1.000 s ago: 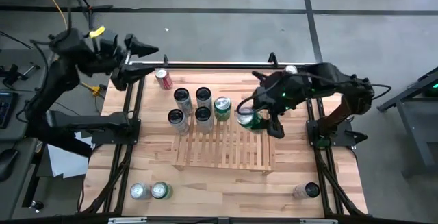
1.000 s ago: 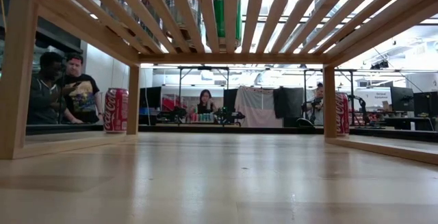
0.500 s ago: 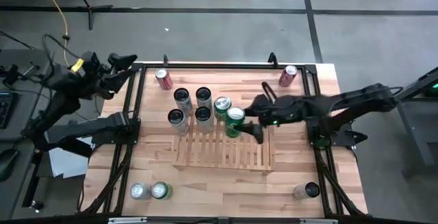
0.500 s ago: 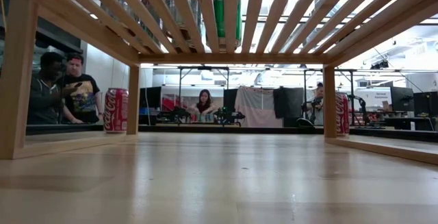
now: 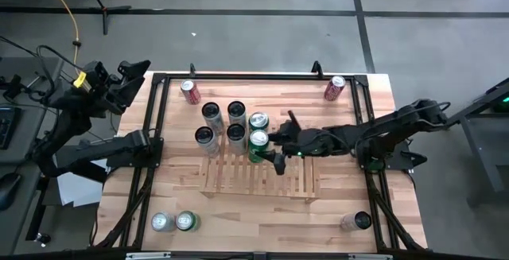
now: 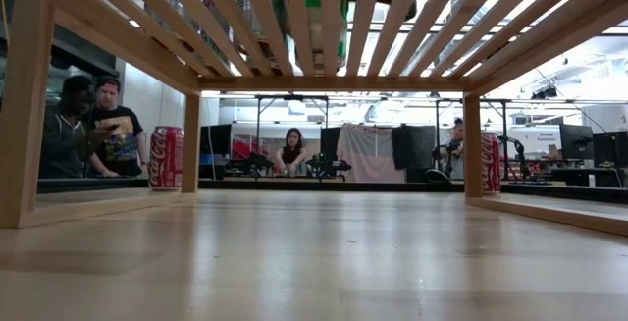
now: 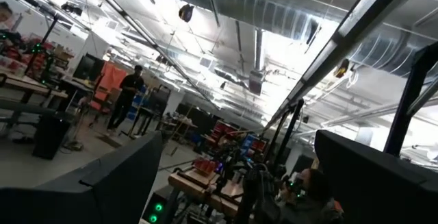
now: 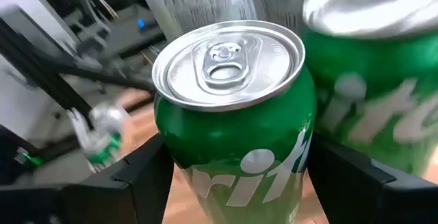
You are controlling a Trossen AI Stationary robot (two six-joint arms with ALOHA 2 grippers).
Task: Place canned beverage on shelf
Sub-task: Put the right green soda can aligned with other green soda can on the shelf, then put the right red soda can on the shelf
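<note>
Right gripper [image 5: 274,150] reaches over the shelf [image 5: 274,182] from its right side, fingers either side of a green can [image 5: 258,145]. In the right wrist view the fingers [image 8: 147,172] sit close against the can [image 8: 236,114] but a full clamp isn't clear, so cannot tell. The can stands upright on the shelf, just in front of a second green can [image 5: 258,122] and beside a cluster of silver cans [image 5: 223,125]. Left gripper [image 5: 127,81] is raised, well left of the shelf, fingers spread, holding nothing.
</note>
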